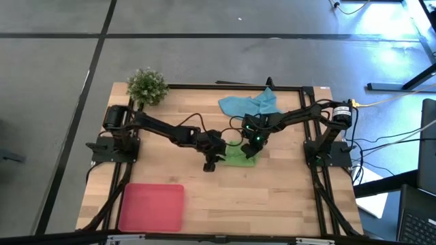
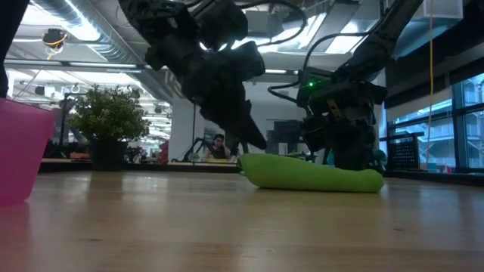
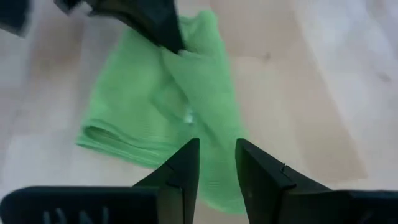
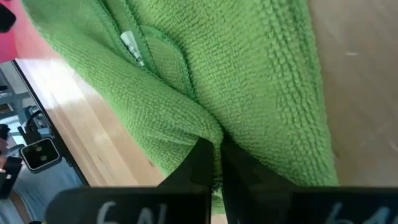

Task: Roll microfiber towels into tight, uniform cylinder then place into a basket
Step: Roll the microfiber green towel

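Green towel (image 1: 240, 155) mid-bench, loosely folded, not yet a tight roll. Soft, light, floppy; best grabbed at a folded edge or it'll unravel. Right claw (image 4: 214, 163) is pinching its fabric fold. Left claw (image 3: 216, 169) hovers just beside it, narrowly spread, holding nothing. Blue towel (image 1: 249, 105) lies at the far edge; basket (image 1: 152, 207) sits well apart at the near-left corner.

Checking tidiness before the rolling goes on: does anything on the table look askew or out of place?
The blue towel lies crumpled by the table's far edge, not flat. The green towel is loosely bunched, not a tight roll, pinched by the right gripper. The basket holds nothing.
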`<act>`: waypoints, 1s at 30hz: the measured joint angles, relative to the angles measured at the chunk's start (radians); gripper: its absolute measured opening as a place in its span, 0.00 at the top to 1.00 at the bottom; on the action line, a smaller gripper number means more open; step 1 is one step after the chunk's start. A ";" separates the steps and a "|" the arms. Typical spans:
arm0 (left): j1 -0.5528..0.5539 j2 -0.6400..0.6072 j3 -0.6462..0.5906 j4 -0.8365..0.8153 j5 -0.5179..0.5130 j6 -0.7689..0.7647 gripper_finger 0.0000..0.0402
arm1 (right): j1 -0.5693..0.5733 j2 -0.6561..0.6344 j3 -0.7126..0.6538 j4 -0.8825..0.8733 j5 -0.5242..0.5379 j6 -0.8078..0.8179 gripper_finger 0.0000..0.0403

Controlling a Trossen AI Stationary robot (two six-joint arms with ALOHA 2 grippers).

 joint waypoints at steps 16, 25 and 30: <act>-0.055 0.006 0.000 -0.038 -0.088 -0.070 0.76 | 0.000 0.001 -0.001 0.004 0.001 -0.017 0.97; -0.061 0.044 0.000 -0.032 -0.054 -0.070 0.76 | 0.000 0.001 -0.001 0.008 0.001 -0.017 0.97; -0.061 0.044 0.000 -0.031 -0.074 -0.069 0.76 | 0.000 0.002 -0.001 0.009 0.001 -0.017 0.97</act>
